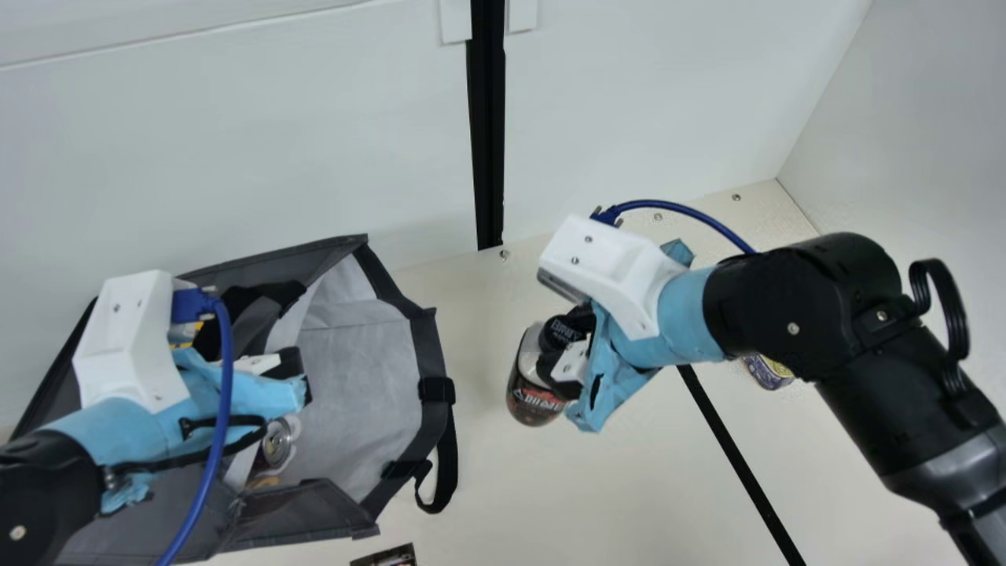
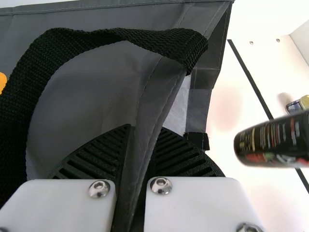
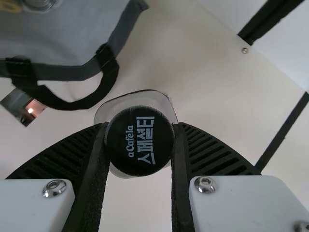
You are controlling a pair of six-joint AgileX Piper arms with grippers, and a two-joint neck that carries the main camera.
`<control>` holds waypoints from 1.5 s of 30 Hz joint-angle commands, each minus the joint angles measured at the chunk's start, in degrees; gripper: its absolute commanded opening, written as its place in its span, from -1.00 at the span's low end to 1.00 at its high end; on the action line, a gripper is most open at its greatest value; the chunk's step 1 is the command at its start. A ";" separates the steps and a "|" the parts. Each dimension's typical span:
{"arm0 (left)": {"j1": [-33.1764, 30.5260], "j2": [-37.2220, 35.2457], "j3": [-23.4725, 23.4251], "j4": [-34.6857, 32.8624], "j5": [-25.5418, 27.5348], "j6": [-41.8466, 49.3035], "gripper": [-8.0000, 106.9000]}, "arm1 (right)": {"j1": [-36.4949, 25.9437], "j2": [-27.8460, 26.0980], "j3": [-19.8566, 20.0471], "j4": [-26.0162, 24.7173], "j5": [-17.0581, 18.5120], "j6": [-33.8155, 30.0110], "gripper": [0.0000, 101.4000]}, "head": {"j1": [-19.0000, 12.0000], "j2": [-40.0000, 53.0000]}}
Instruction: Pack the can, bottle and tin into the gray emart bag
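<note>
Can lies inside the bag, nearer than the left gripper, which pinches the bag's fabric. Rightward, the right gripper clasps the bottle by its cap, body beyond the fingertips. Tin sits farther right, well apart.

place: a lab, or a robot test booth, by its fittings
walls: plain white panels on the far side, a pale side wall at the right
upright: a black strip between the far panels
table: a cream top with screws near its far edge
arms: a jointed black robot arm at left, another at right, both with light-blue wrapping
cables: blue, plugged into white housings
</note>
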 commanded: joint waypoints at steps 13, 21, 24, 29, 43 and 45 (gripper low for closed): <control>0.00 0.00 0.00 0.00 0.00 0.00 -0.68 | 3.77 -2.41 1.95 2.52 0.81 -0.46 -1.00 | -1.30 -0.05; 0.00 0.00 0.00 0.00 0.00 0.00 -0.68 | 4.05 -3.25 2.68 6.64 -1.99 -1.97 -1.00 | -1.30 -0.05; 0.00 0.00 0.00 0.00 0.00 0.00 -0.68 | 3.84 -3.60 3.21 8.54 -3.52 -2.91 -1.00 | -1.30 -0.05; 0.00 0.00 0.00 0.00 0.00 0.00 -0.68 | 3.39 -4.03 4.37 11.86 -6.45 -4.73 -1.00 | -1.30 -0.05; 0.00 0.00 0.00 0.00 0.00 0.00 -0.68 | 2.87 -4.70 8.13 22.18 -14.99 -12.24 -1.00 | -1.30 -0.05; 0.00 0.00 0.00 0.00 0.00 0.00 -0.68 | 3.02 -4.65 8.73 23.58 -16.06 -13.27 -1.00 | -1.30 -0.05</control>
